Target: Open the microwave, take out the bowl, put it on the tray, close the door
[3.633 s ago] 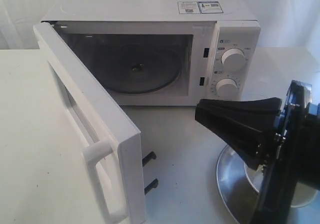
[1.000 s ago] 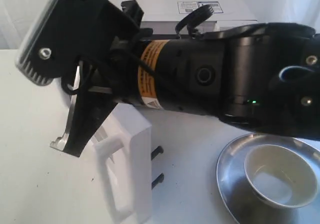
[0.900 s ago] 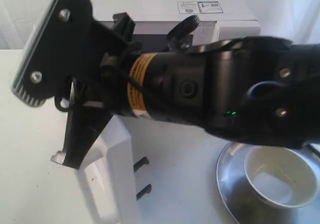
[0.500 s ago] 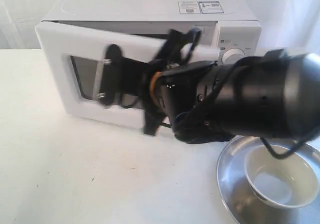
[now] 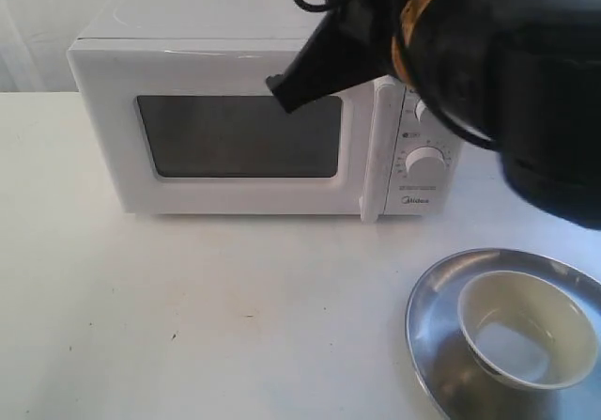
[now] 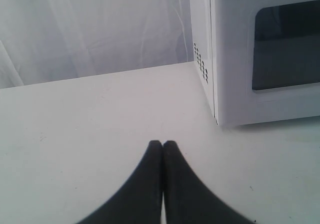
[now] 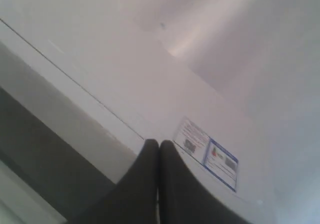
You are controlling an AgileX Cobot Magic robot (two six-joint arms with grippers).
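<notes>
Both pinched shut, empty: right hand (image 5: pixel 278 88) hangs at the shut door (image 5: pixel 235 194) top edge, nearer than left hand (image 6: pixel 162 144) beside the microwave (image 6: pixel 202 58); bowl (image 5: pixel 526 331) sits in tray (image 5: pixel 430 345), tabletop (image 5: pixel 188 298) front-right.

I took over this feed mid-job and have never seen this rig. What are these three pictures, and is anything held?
This is a robot with two arms, each ending in a two-finger gripper. The wide picture is from a camera off the arms: the microwave stands on a white table, its door looks shut, and the bowl sits in the tray. The big black shape there is the right arm. The other two pictures come from wrist cameras. The left gripper is shut and empty over the table, beside the microwave. The right gripper is shut and empty near the microwave's top, by its stickers.
</notes>
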